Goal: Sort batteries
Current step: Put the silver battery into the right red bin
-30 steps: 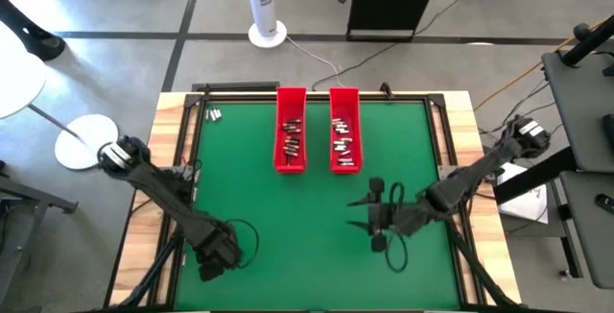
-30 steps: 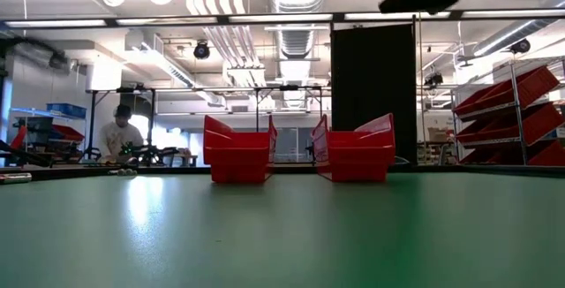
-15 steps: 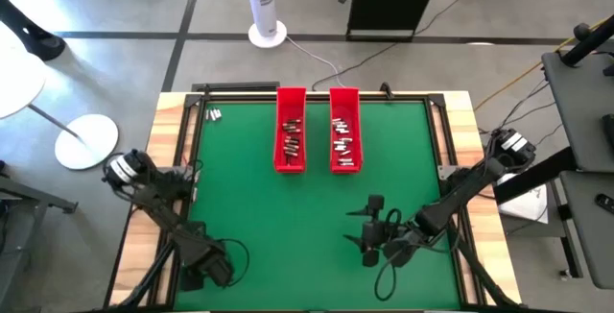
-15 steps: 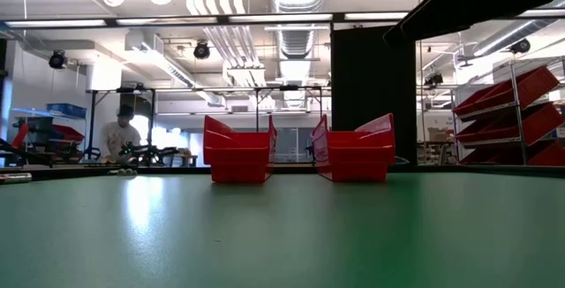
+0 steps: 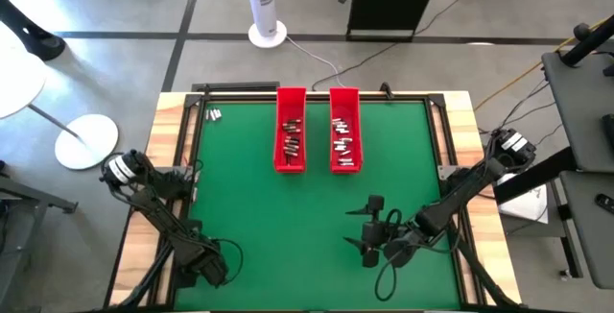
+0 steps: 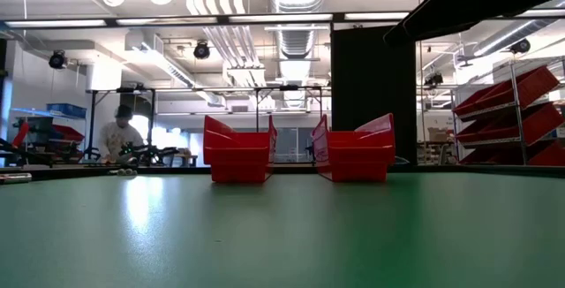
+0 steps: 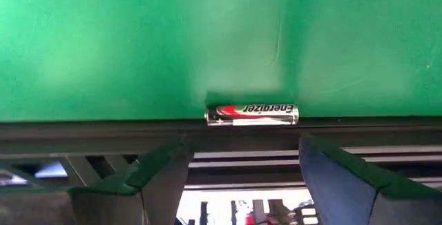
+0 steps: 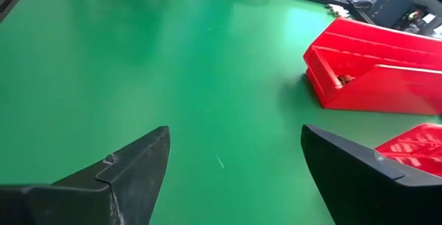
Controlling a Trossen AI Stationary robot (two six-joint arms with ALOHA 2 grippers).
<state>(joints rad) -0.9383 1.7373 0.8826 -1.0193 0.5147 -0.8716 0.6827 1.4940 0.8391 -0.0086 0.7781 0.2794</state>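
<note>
You can read one word here: "Energizer", printed along the side of a small battery (image 7: 252, 114). That battery lies flat on its side at the very edge of the green worktop (image 7: 138, 38), right against the dark frame. You will find no other words, numbers or signs clear enough to read on anything else in these pictures.

Worktop (image 5: 317, 207): green mat, light wooden border, black frame. Trays (image 5: 291, 131): two, red. Battery (image 7: 252, 114): silver, black and red, black lettering. Fingers (image 8: 117, 177): dark grey. Fan (image 5: 266, 1): white.
</note>
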